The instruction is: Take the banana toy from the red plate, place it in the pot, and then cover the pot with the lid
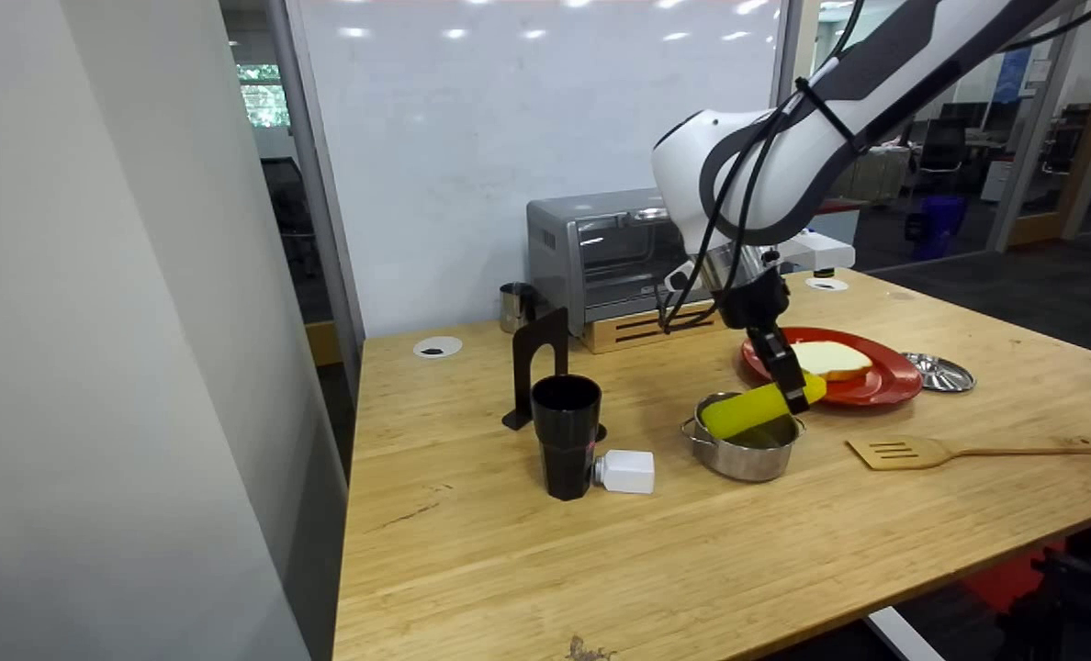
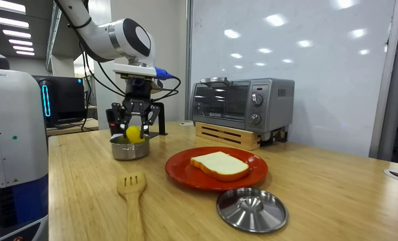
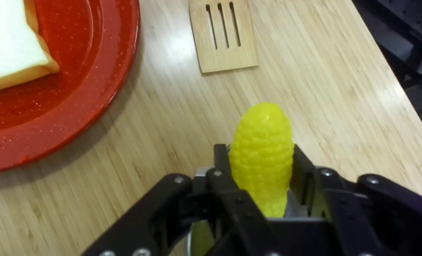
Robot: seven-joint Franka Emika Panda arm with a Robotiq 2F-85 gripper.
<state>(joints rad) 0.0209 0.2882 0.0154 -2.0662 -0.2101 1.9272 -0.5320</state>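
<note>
At the pot point(image 2: 130, 152), the hand point(image 3: 259, 152) grips the tilted yellow corn toy point(image 1: 753, 411), whose lower end sits inside. The lid point(image 2: 252, 214) lies beside the red plate point(image 2: 180, 171).

Pot point(image 2: 131, 152) — shiny metal; plate point(image 2: 179, 169) — glossy

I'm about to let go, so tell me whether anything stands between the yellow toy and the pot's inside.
Nothing visible: the lid lies by the red plate, and the gripper holds the yellow toy at the mouth of the open pot. In an exterior view the toy's gripped end shows past the pot's edge, so it might catch.
</note>
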